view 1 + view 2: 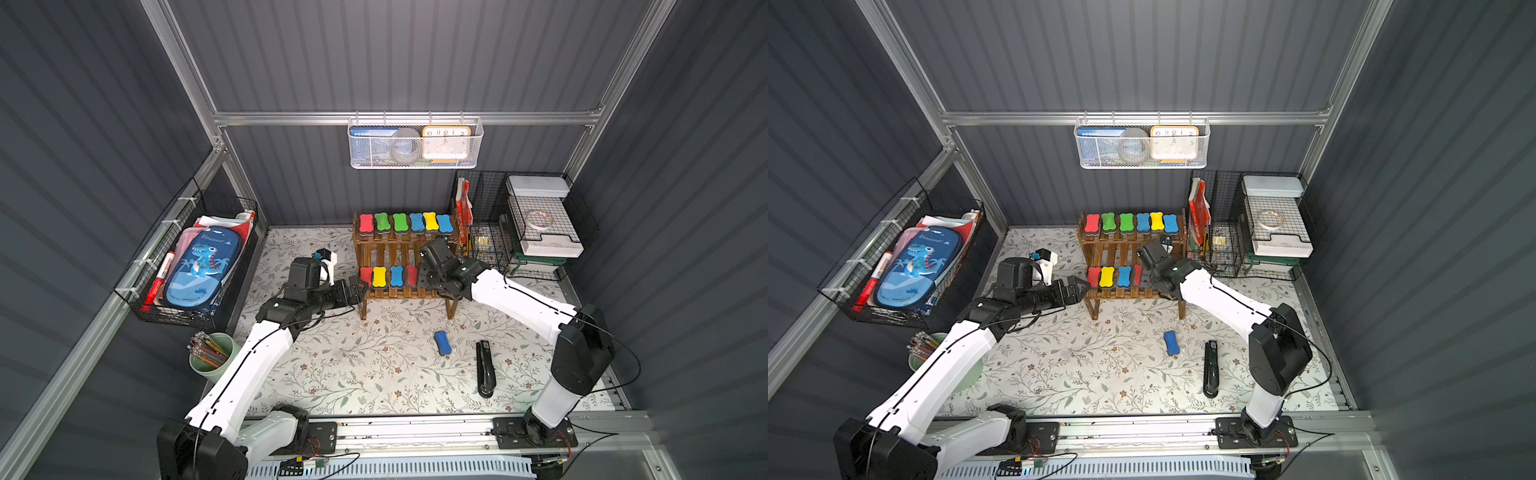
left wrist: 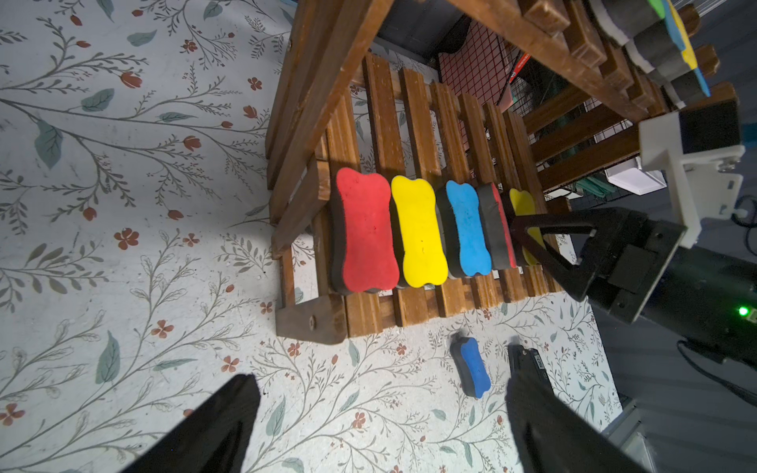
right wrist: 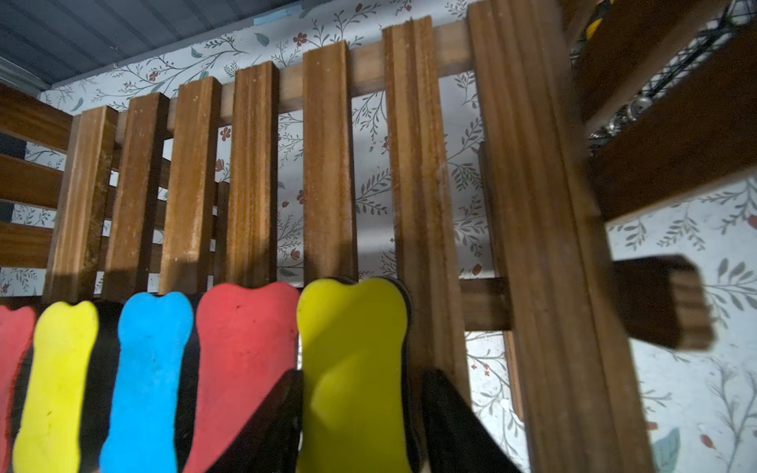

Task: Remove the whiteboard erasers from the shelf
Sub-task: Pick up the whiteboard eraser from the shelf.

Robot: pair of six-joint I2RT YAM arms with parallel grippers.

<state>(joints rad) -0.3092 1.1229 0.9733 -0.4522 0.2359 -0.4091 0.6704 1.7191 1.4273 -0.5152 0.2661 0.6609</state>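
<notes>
The right gripper point(image 3: 361, 374) pinches the yellow eraser point(image 3: 352, 323) at the lower right edge of the shelf point(image 3: 327, 164), ready to lift it out; the left gripper point(image 2: 381, 385) hovers spread wide.

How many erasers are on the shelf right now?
11. Upper tier: red, green, green, blue, yellow, blue. Lower tier: red, yellow, blue, a tilted red, and a yellow between the right gripper's jaws, hidden behind it in both top views.
</notes>
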